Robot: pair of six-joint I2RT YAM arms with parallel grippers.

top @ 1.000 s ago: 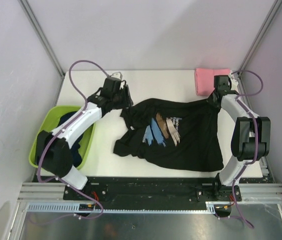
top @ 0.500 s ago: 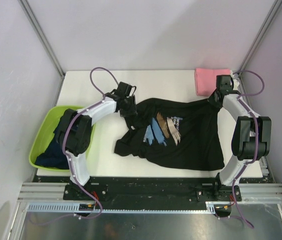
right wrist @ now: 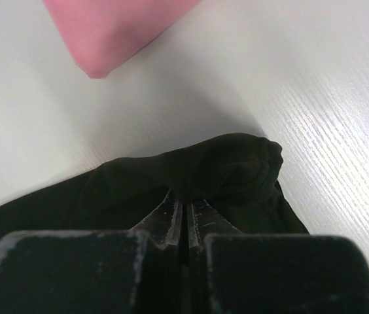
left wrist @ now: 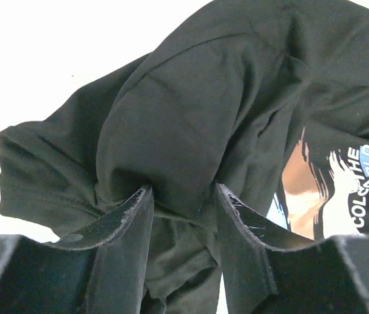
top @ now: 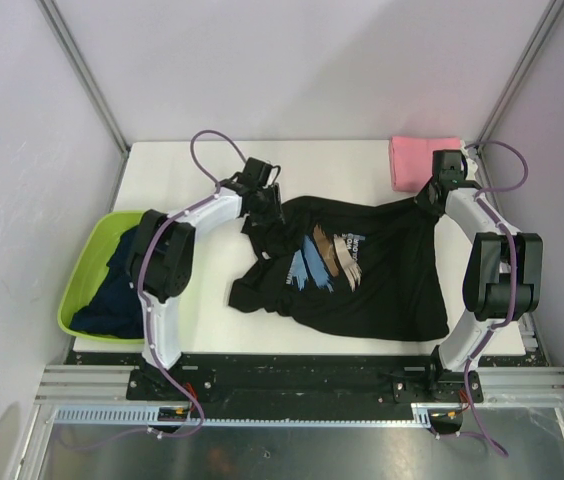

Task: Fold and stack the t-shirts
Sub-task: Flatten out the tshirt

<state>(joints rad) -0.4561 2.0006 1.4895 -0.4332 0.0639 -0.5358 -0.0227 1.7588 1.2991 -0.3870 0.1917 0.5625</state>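
Far left, at the bench [top: 182, 175] edge: lime-green basin [top: 74, 300] w/ dark navy shirts [top: 112, 295] heaped inside. Next along, the left hand [top: 262, 205] is on the far-left corner of the black t-shirt [top: 362, 285]. Wrist view shows it part-open, fingers [left wrist: 135, 209] either side of a raised ridge of cloth, nothing nipped yet.

The shirt lies mid-bench, print up. Its left side is rucked & doubled over, the right side flatter. At its far-right corner the right hand [top: 432, 197] is closed tight on a small bunch of the black cloth [right wrist: 224, 163]. Just beyond, in the far-right corner, is a folded pink t-shirt [top: 424, 160], near the right hand but apart from it.

Handling, prob.: light, thin, limp knit that won't hold shape and should slide easily on the smooth top. Best taken at corners/seams, one layer only, so tension btwn the two hands spreads it flat. Grabbing the doubled ridge risks dragging the fold along.
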